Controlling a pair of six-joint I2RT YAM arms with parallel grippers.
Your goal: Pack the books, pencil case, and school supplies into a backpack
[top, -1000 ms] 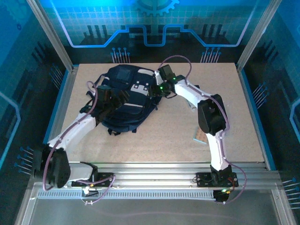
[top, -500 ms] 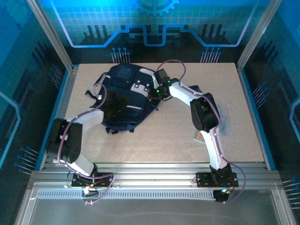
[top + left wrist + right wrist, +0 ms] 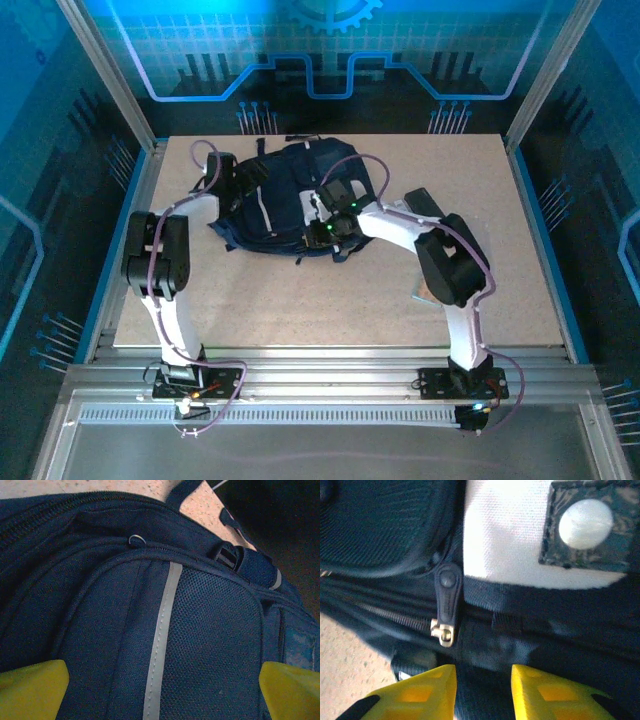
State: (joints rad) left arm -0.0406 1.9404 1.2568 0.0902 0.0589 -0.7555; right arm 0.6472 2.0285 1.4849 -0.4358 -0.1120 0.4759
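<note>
1. Top external: tan pad (image 3: 424, 291), mostly hidden behind the right arm (image 3: 455, 270).
2. Right gripper (image 3: 482, 690) narrowly parted at backpack (image 3: 285, 195) fabric by a zipper pull (image 3: 445, 605); grip unclear.
3. Backpack toward the table's (image 3: 300, 300) back, long axis roughly left-right.
4. Left gripper (image 3: 160, 690) spread wide, empty, over its left end.

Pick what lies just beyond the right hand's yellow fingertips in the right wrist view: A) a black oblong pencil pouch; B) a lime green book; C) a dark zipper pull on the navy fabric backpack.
C: the dark zipper pull sits on the navy fabric backpack, just beyond the right hand.
</note>
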